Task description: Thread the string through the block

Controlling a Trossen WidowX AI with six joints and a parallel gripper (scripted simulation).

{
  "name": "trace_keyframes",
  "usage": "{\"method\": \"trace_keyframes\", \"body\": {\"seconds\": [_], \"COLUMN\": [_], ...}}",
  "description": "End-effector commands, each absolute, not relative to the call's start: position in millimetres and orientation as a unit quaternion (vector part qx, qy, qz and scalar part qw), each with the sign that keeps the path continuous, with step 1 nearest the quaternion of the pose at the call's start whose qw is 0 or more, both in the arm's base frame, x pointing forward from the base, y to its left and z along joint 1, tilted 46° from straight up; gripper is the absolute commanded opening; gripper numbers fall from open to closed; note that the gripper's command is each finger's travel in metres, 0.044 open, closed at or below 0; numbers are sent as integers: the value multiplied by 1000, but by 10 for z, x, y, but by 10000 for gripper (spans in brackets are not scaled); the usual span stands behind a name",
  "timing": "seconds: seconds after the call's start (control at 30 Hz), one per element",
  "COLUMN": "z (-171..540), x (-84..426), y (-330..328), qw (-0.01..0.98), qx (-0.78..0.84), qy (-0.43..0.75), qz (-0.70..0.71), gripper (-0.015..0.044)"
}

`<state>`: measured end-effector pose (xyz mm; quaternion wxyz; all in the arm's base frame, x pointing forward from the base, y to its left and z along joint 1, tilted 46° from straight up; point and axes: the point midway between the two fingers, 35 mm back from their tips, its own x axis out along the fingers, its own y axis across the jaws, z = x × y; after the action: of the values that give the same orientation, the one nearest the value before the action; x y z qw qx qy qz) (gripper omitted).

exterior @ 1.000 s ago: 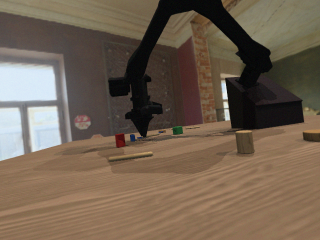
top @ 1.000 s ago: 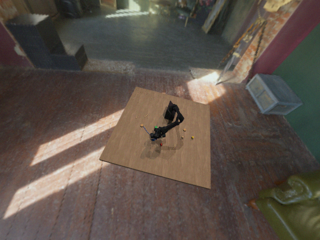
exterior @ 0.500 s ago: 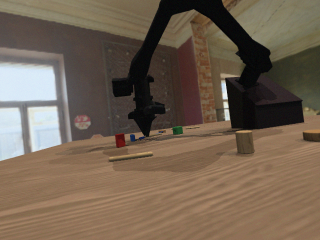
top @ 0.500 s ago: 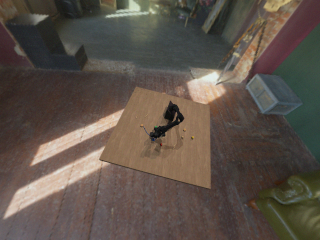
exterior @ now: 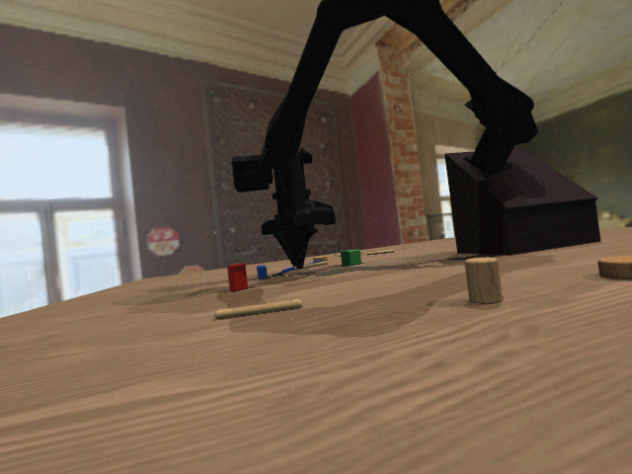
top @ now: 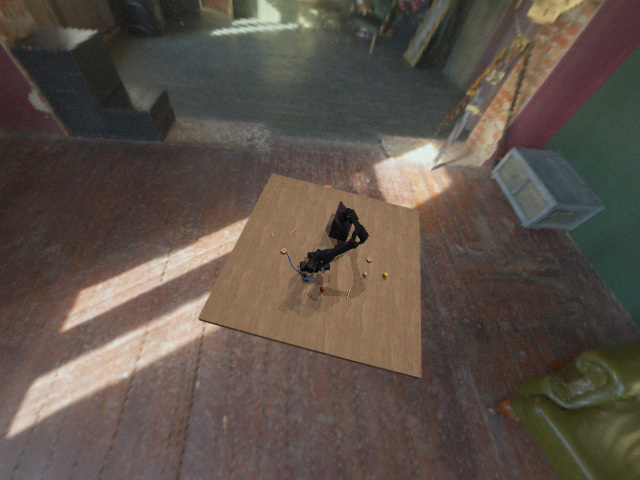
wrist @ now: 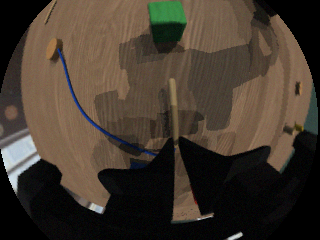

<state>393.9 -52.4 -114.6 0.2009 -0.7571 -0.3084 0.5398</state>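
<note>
My gripper point(exterior: 299, 266) point(wrist: 175, 140) is shut on the thin wooden stick point(exterior: 317, 264) point(wrist: 173, 107), low over the table. The stick points out from the fingertips toward the green block point(exterior: 351, 257) point(wrist: 167, 22), with a gap between them. The block stands on the table; its hole is not clear, and the arm hides it in the top view. The blue string point(top: 292, 265) point(wrist: 87, 119) curves loosely from the round button point(top: 283, 251) point(wrist: 53, 49) to the fingers, outside the block. The stick's string end is hidden at the fingers.
A blue piece point(exterior: 262, 272) point(wrist: 140, 164) is close to the fingers and string. A red block point(top: 322, 288) point(exterior: 237, 277) stands nearby. Loose sticks point(top: 347, 293) point(exterior: 258, 309), a wooden cylinder point(exterior: 483, 280), a second disc point(top: 369, 259) and a yellow piece point(top: 385, 275) are farther off.
</note>
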Motion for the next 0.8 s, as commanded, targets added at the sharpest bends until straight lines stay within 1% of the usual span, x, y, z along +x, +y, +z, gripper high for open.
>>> {"method": "trace_keyframes", "body": {"seconds": [0.0, 0.77], "z": [-1142, -1234], "x": [3879, 3586], "y": [-534, -537], "qw": [198, 198], "qx": [-759, -758], "qy": [-309, -309], "qz": [538, 539], "gripper": [0, 0]}}
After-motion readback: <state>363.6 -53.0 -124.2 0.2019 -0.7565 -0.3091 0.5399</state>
